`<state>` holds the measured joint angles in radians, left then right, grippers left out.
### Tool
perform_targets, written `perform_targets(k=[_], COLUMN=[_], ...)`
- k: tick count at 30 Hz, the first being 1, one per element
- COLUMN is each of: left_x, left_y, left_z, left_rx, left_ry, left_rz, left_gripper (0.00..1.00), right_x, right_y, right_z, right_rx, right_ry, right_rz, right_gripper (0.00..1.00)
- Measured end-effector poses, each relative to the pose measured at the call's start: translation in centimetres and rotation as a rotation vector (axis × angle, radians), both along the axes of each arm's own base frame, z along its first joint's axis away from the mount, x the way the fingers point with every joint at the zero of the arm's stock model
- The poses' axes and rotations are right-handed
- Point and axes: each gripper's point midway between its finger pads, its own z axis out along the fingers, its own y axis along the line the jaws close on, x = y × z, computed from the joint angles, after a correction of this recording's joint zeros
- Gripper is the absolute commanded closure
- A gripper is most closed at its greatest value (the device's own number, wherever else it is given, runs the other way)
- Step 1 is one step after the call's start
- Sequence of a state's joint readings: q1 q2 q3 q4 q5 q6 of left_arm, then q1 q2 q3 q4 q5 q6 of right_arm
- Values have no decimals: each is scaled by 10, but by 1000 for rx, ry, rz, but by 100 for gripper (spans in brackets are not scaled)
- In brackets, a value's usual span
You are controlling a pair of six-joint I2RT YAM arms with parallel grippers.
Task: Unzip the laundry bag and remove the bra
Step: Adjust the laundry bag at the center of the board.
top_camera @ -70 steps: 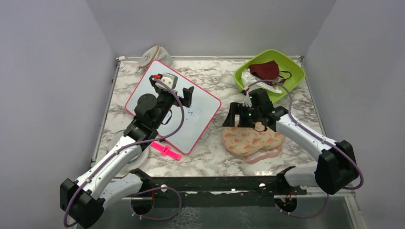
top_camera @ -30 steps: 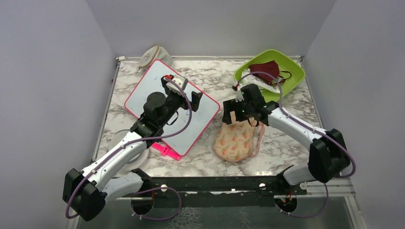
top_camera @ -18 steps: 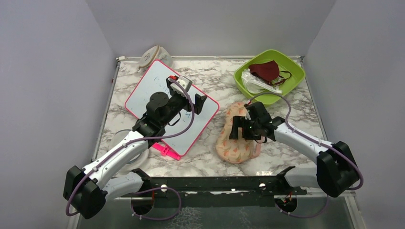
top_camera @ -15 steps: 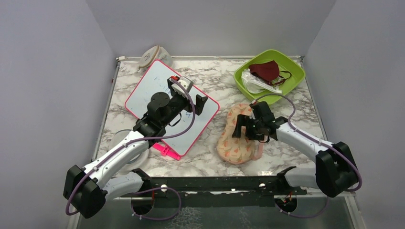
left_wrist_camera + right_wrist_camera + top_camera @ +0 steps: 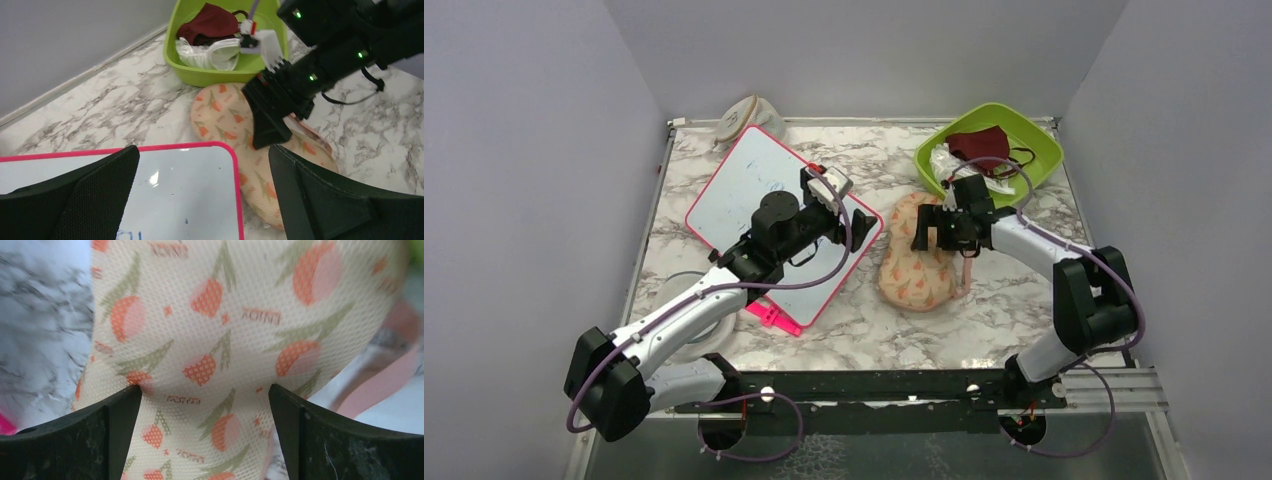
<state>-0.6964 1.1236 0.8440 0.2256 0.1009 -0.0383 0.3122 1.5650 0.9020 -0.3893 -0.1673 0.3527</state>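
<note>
Your right gripper (image 5: 944,233) is hovering, jaws spread wide and holding nothing, over the far end of the laundry bag (image 5: 914,275), which is lying between the whiteboard (image 5: 744,190) and the green bin (image 5: 1036,150). Your left gripper (image 5: 856,224) is hanging above the whiteboard's right corner, equally wide and empty.

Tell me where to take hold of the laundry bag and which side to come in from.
Grip the pink zip edging on the laundry bag, along the edge nearest the right arm, coming down from above with the right pincer. The bag lies flat and broad, so that thin protruding strip is probably the easiest part to pinch.
</note>
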Motion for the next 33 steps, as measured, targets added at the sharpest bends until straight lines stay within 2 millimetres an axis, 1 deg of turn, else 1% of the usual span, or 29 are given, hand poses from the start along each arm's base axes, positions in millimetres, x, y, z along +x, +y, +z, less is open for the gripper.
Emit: perform_targets(k=[3, 5, 7, 9, 11, 12, 14, 18, 20, 21, 24, 26, 27, 28, 29, 31, 33], left_x=[-9, -19, -33, -45, -54, -58, -62, -61, -60, -61, -65, -68, -70, -72, -74, -80, -86], left_y=[-16, -26, -37, -44, -49, -51, -54, -56, -58, -60, -64, -65, -66, -67, -67, -70, -74], left_z=[-10, -16, -25, -35, -45, -48, -48, -42, -43, -44, -49, -51, -53, -55, -58, -62, -65], left_rx=[30, 50, 75, 108, 135, 146, 153, 142, 144, 147, 159, 162, 167, 174, 182, 197, 212], left_ry=[-1, -20, -52, -78, -88, -93, -112, -142, -145, -146, -149, -156, -158, -160, -163, -172, -188], left_rz=[-69, -119, -181, -232, -265, -280, -296, -297, -299, -305, -322, -331, -337, -343, -349, -368, -390], left_gripper=[1, 1, 1, 2, 2, 2, 3, 3, 3, 3, 2, 3, 4, 6, 7, 11, 13], right_x=[21, 25, 21, 12, 1, -10, -36, -85, -101, -105, -107, -109, -109, -108, -106, -98, -89], right_y=[8, 10, 9, 9, 14, 20, 33, 56, 64, 67, 66, 60, 53, 52, 46, 28, 5], right_z=[23, 41, 62, 85, 98, 100, 91, 58, 48, 42, 23, 13, 6, 7, 6, 9, 17], right_rx=[13, 25, 38, 66, 123, 172, 267, 380, 415, 428, 424, 404, 378, 377, 356, 311, 268], right_ry=[-75, -127, -173, -222, -245, -238, -176, 0, 65, 88, 150, 175, 183, 177, 168, 132, 78], right_rz=[45, 57, 64, 70, 90, 114, 169, 252, 282, 287, 241, 189, 133, 123, 81, -21, -122], right_gripper=[2, 1, 1, 2, 3, 3, 3, 3, 3, 3, 3, 3, 3, 3, 3, 3, 2])
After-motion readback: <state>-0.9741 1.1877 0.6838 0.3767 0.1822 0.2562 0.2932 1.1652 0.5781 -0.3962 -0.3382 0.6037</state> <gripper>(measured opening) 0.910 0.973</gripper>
